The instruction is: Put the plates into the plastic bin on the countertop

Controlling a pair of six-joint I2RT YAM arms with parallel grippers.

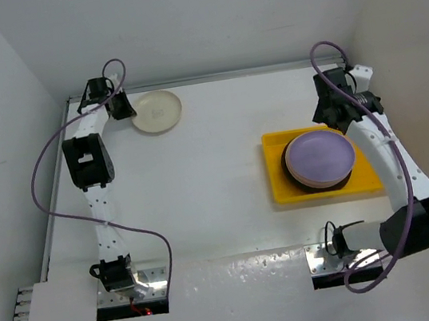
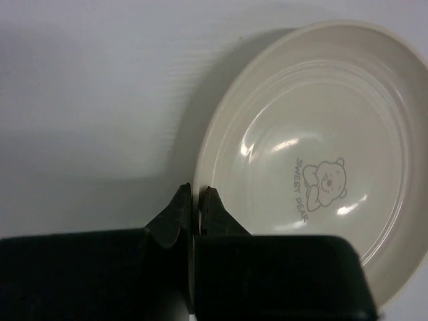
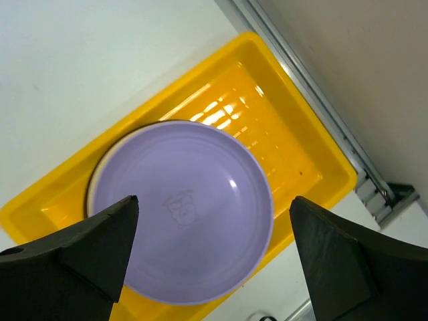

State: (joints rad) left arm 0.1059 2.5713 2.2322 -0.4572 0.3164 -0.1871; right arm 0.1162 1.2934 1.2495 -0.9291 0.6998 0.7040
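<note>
A cream plate (image 1: 157, 111) with a bear print (image 2: 321, 167) lies at the far left of the white countertop (image 1: 213, 152). My left gripper (image 1: 124, 108) (image 2: 195, 197) is shut on that plate's left rim, one finger on each side of the edge. The yellow plastic bin (image 1: 284, 190) (image 3: 287, 134) sits at the right and holds a stack of plates with a lilac plate (image 1: 319, 157) (image 3: 180, 214) on top. A dark rim (image 1: 290, 172) shows beneath it. My right gripper (image 1: 336, 120) (image 3: 214, 200) hangs open above the lilac plate, holding nothing.
White walls close in the countertop at the back and both sides. A thin metal edge (image 3: 314, 100) runs just beyond the bin's far side. Purple cables loop off both arms (image 1: 39, 178).
</note>
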